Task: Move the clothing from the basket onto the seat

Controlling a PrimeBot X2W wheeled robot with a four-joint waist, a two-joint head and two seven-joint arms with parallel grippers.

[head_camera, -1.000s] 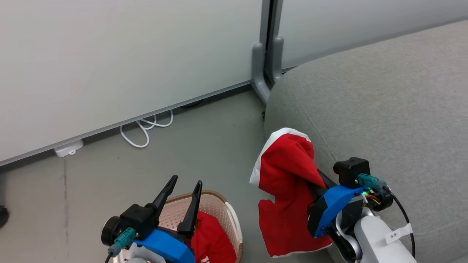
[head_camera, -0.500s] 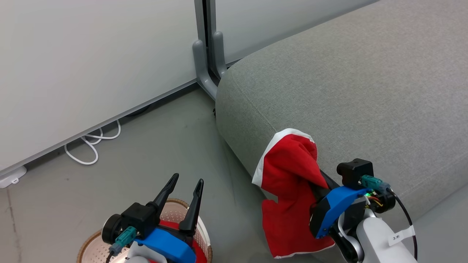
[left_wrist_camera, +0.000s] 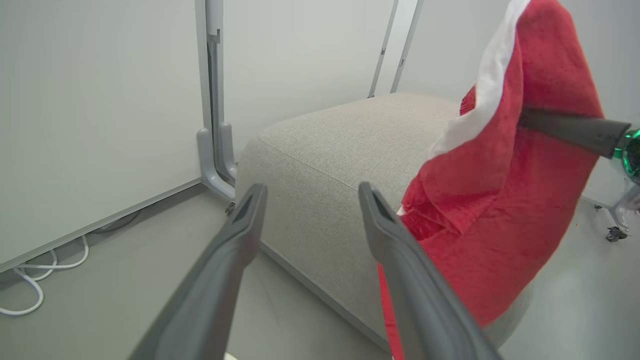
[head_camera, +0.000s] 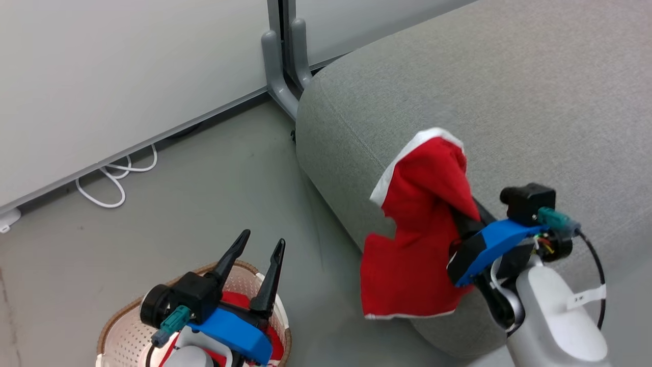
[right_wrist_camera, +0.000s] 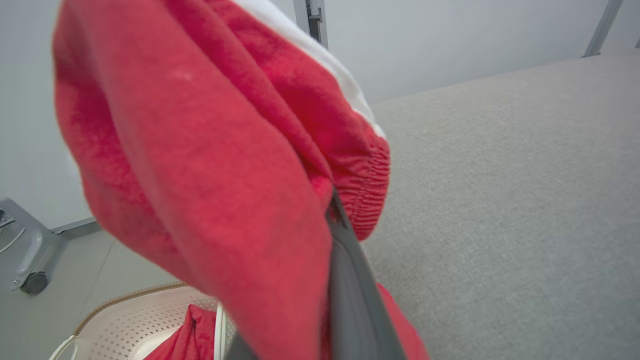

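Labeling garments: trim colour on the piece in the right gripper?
White trim on red clothing; head view shows it best.

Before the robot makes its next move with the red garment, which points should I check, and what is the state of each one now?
1. Grip: right gripper shut on the red garment: ok.
2. Garment fully above the seat: not ok; its lower part hangs beside the seat's rounded edge.
3. Landing spot: seat top bare there: ok.
4. Other arm: left gripper open, apart from the garment: ok.
5. Emptied basket: not ok; red clothing lies in it.
6. Garment's hem free of the floor: cannot tell.
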